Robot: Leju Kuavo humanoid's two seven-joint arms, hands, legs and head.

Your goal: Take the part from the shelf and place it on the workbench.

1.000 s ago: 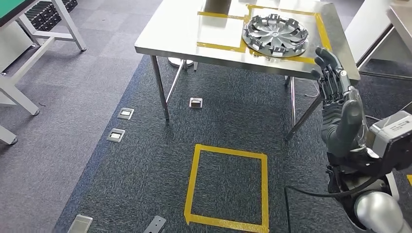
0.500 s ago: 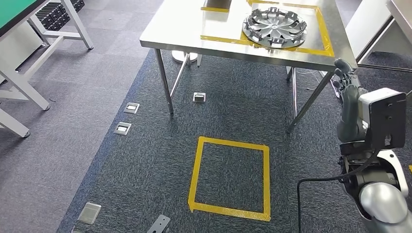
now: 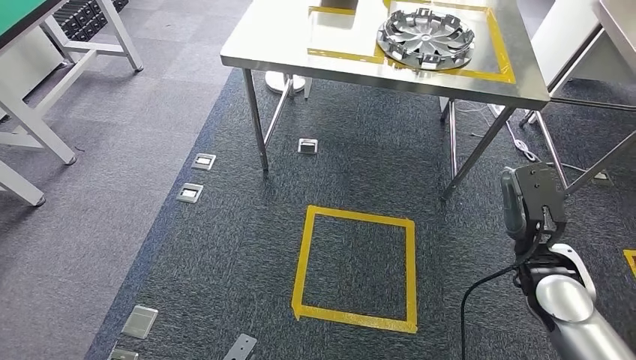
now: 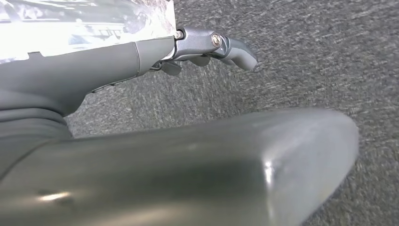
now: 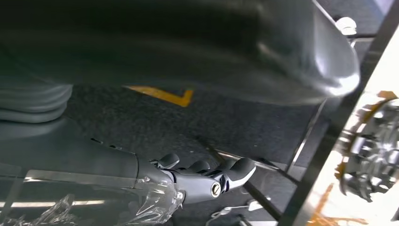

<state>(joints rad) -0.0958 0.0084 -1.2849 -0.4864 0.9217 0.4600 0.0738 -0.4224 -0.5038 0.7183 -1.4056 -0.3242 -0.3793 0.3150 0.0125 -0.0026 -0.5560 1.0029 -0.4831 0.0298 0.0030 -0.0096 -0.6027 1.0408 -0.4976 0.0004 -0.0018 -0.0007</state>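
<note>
Silver spoked wheel-cover part (image 3: 426,39) lies flat on the steel workbench (image 3: 285,45), inside a yellow tape outline — touched by neither hand. Right hand (image 5: 207,176) hangs low beside the bench legs, fingers gently curled, holding nothing. Left hand (image 4: 207,47) over grey carpet (image 3: 225,225) — likewise empty, fingers bent.

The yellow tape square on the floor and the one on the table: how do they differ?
The floor square lies on dark carpet with nothing inside it; the table square sits on shiny metal and frames a silver wheel cover. The floor square shows whole; the table square runs off the picture's top. Both are yellow tape outlines.
</note>
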